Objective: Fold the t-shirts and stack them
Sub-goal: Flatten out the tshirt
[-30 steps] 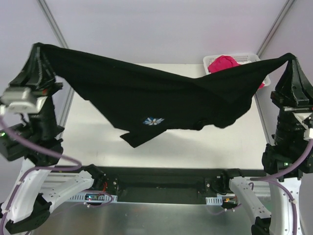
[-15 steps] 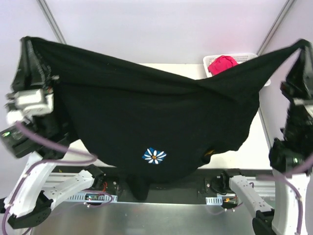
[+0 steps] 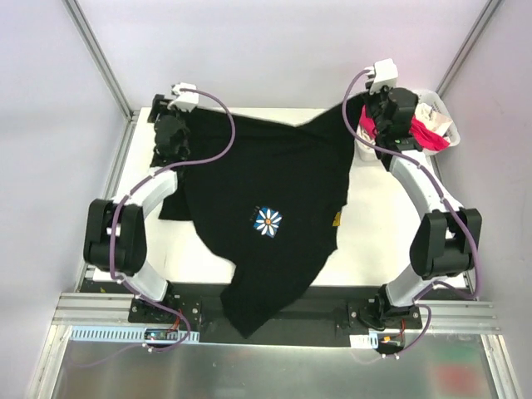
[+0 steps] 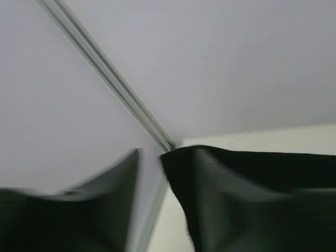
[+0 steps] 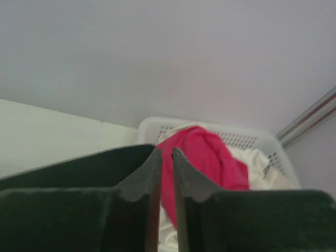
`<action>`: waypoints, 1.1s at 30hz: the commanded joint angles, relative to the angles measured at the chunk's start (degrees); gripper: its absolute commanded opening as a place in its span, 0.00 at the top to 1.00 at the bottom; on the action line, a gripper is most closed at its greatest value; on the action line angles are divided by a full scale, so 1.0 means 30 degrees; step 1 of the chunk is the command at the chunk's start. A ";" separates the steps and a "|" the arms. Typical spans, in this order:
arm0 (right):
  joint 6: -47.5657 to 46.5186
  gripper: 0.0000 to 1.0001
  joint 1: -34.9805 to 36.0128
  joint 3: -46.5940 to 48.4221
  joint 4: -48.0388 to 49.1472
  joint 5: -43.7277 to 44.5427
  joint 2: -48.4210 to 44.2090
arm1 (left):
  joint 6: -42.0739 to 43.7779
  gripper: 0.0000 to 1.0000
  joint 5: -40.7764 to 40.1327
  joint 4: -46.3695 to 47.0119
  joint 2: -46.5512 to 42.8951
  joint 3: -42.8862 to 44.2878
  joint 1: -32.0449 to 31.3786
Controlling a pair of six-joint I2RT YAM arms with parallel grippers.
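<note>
The black t-shirt (image 3: 266, 183) with the daisy print (image 3: 268, 220) lies spread face-up on the table, its lower end hanging over the near edge. At the shirt's far left corner my left gripper (image 3: 170, 137) (image 4: 151, 157) has its jaws apart, with black cloth (image 4: 252, 194) draped on the right finger. My right gripper (image 3: 370, 125) (image 5: 164, 152) is nearly closed at the far right corner. That corner is drawn up in a peak to it, and black cloth (image 5: 68, 173) runs to its left finger. The pink t-shirt (image 5: 210, 157) and the white t-shirt (image 5: 257, 163) lie in the basket.
The white lattice basket (image 3: 445, 108) (image 5: 157, 126) stands at the table's far right corner, right behind my right gripper. A metal frame post (image 4: 105, 68) rises at the far left corner. Bare tabletop (image 3: 382, 233) shows to the right of the shirt.
Both arms swung from high near the bases out to the far edge and down. The black shirt went from hanging stretched between them to lying on the table. The left jaws have parted.
</note>
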 commanded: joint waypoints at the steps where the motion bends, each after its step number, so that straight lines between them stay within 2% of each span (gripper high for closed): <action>1: 0.0283 0.72 -0.0208 0.0058 0.2033 0.1276 -0.0182 | -0.1684 0.11 -0.1304 0.4623 0.0961 -0.0325 0.0015; 2: 0.0342 0.62 -0.0266 -0.0059 0.2061 0.1102 -0.0093 | -0.1684 0.01 -0.1131 0.4631 0.1429 -0.0297 0.0015; 3: 0.0458 0.46 -0.0238 -0.0176 0.2119 0.0926 -0.0034 | -0.1713 0.01 -0.1129 0.4573 0.1636 -0.0151 0.0015; 5: 0.0723 0.37 -0.0267 -0.0352 0.2120 0.0779 -0.0092 | -0.1219 0.01 -0.1100 0.4485 0.1959 0.0201 -0.0131; 6: 0.0752 0.11 -0.0267 -0.0469 0.2120 0.0662 -0.0411 | -0.1070 0.01 -0.1187 0.4485 0.2019 0.0289 -0.0277; 7: 0.0723 0.02 -0.0267 -0.0674 0.2120 0.0400 -0.0531 | -0.0952 0.01 -0.1304 0.4514 0.2019 0.0376 -0.0307; 11: 0.1074 0.04 -0.0209 -0.1231 0.1741 -0.0246 -0.1818 | -0.1153 0.01 -0.1307 0.4398 0.0679 -0.0207 -0.0395; 14: 0.1803 0.04 -0.0062 -0.1347 -0.0191 -0.0655 -0.3019 | -0.1768 0.01 -0.0634 0.3814 -0.1222 -0.1202 -0.0512; 17: 0.2944 0.04 0.0288 -0.1728 -0.1773 -0.0890 -0.4395 | -0.2122 0.01 0.0976 0.1270 -0.3390 -0.2140 -0.1096; 20: 0.3943 0.04 0.0786 -0.2111 -0.4084 -0.1588 -0.5449 | -0.2008 0.01 0.2562 -0.2566 -0.5500 -0.2786 -0.2062; 25: 0.7105 0.04 0.1869 -0.4650 -0.6577 -0.1479 -0.6916 | -0.3938 0.01 0.3558 -0.8658 -0.5718 -0.1733 -0.2504; 30: 0.9335 0.04 0.2513 -0.8200 -0.6290 -0.2209 -0.8205 | -0.5285 0.01 0.3614 -0.9955 -0.6212 -0.3544 -0.3119; 33: 0.9919 0.04 0.3070 -0.9287 -0.6404 -0.2122 -0.8034 | -0.6164 0.01 0.4350 -1.2148 -0.6185 -0.3492 -0.3352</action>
